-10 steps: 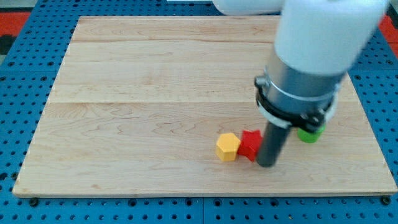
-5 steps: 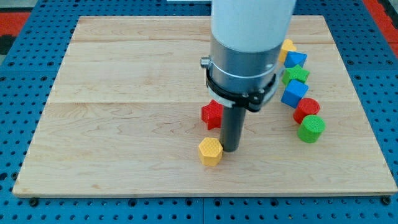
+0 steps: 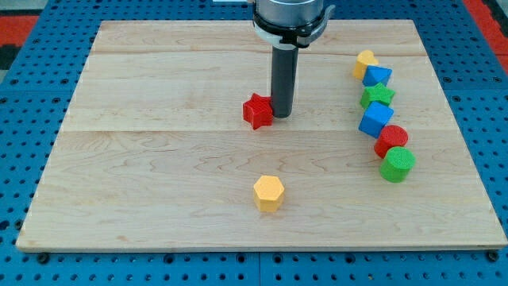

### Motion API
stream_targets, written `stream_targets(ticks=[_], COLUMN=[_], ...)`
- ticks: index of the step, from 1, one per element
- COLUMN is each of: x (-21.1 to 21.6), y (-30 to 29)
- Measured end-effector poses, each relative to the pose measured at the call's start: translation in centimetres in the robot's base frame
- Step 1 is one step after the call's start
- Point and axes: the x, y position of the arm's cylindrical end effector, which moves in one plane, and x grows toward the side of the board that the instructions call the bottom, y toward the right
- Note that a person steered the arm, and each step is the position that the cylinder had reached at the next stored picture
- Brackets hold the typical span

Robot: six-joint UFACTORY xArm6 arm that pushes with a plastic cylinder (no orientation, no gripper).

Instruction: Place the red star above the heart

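The red star (image 3: 257, 110) lies near the middle of the wooden board (image 3: 159, 159). My tip (image 3: 282, 115) stands just to the star's right, touching its edge or nearly so. The yellow heart (image 3: 365, 62) sits at the top of a column of blocks on the view's right, far right of the star and a little higher in the view.
Below the heart runs a column: a blue block (image 3: 378, 77), a green star (image 3: 379, 96), a blue cube (image 3: 375, 120), a red cylinder (image 3: 391, 141), a green cylinder (image 3: 397, 164). A yellow hexagon (image 3: 269, 192) lies alone toward the view's bottom.
My tip has moved up the view and to the left, from beside the yellow hexagon to the star's right. The red star has slid up and to the left, away from the hexagon.
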Motion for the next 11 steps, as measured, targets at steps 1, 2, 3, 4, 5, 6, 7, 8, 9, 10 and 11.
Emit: stream_targets(ticks=[1, 2, 3, 4, 5, 6, 7, 8, 9, 10, 11], x=[4.6, 4.7, -0.6, -3.9, -4.5, -7.6, -9.9, -8.1, -9.3, -11.3, -11.8], y=[-1.5, -4.7, -4.2, 4.6, 5.3, 3.5, 3.3, 0.5, -2.0, 3.5, 5.4])
